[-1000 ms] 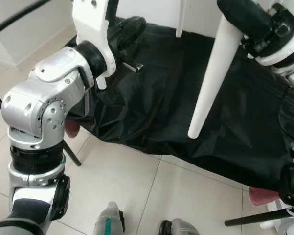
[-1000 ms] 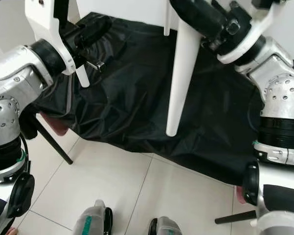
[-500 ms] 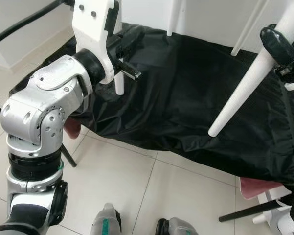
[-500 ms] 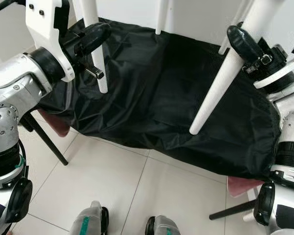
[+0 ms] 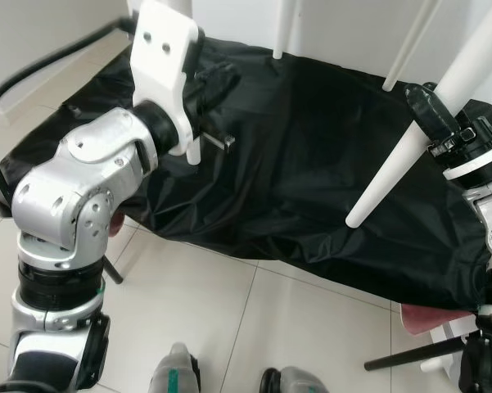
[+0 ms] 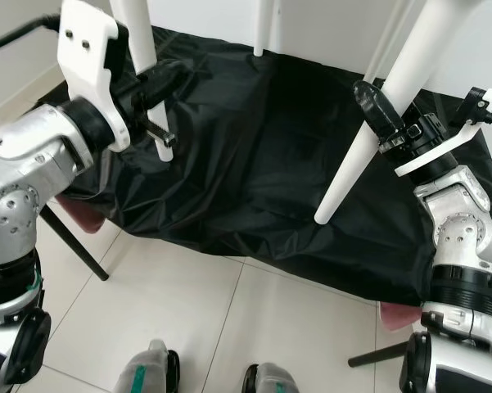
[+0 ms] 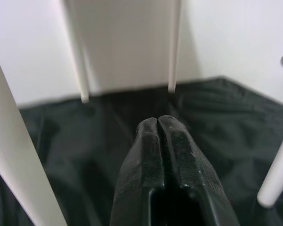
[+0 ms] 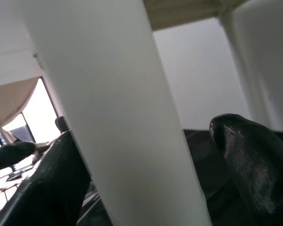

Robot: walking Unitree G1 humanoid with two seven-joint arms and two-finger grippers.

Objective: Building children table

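right tool (image 6: 386,115): open around the near right leg (image 6: 368,131) about mid-length. In the right wrist view one black finger (image 8: 254,165) is sitting on each side of the white shaft, with a gap between finger and shaft.
left tool (image 7: 159,129): fingers pressed together with nothing between them, per the left wrist view. It is sitting just beside the near left leg (image 6: 151,98); I can't tell whether it is touching.
table: white, and judging by all four legs pointing down toward the cloth it is standing upright on the black cloth (image 5: 311,164). Top is out of frame above. Two far legs (image 5: 284,33) are showing at the back, tips resting on the cloth.
surface: black cloth is draped over a low bench or frame with dark legs (image 6: 74,246); a reddish edge (image 5: 430,315) is peeking out at the near right.
handling, stiffness: painted tapered legs are looking rigid, no flex visible.
handling, weight: judging light for its size, but a one-leg hold is loading that joint sideways.
handling, slip: finish is looking smooth and the taper is narrowing downward, so the grip could be sliding toward the tip.
where to hold: judging best high on the leg, near the top, where the shaft is thickest. Second hold on the opposite leg would be stopping swing.
fragility: leg joint is the weak spot, not the shaft.
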